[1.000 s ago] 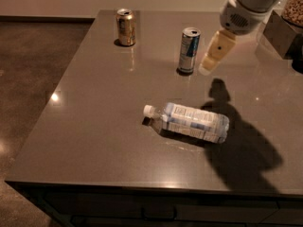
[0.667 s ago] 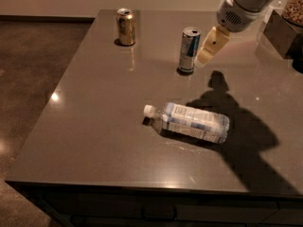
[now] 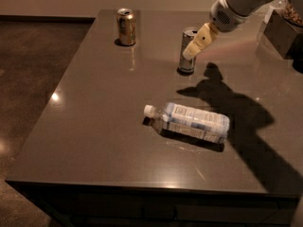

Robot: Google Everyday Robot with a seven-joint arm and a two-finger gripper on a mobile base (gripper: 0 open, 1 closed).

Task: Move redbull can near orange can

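Observation:
The redbull can (image 3: 187,51), tall, slim, blue and silver, stands upright on the grey table (image 3: 99,126) at the back middle. The orange can (image 3: 126,27), shorter and golden-orange, stands upright at the back left, well apart from it. My gripper (image 3: 193,50) comes in from the upper right, with its cream-coloured fingers (image 3: 200,40) pointing down-left and their tips in front of the redbull can, partly covering it.
A clear plastic water bottle (image 3: 191,121) lies on its side in the middle of the table, cap to the left. A dark box (image 3: 283,32) stands at the back right. The table's left and front edges drop to a dark floor.
My gripper has moved left and slightly down, from beside the redbull can to in front of it. The cans and the bottle have not moved.

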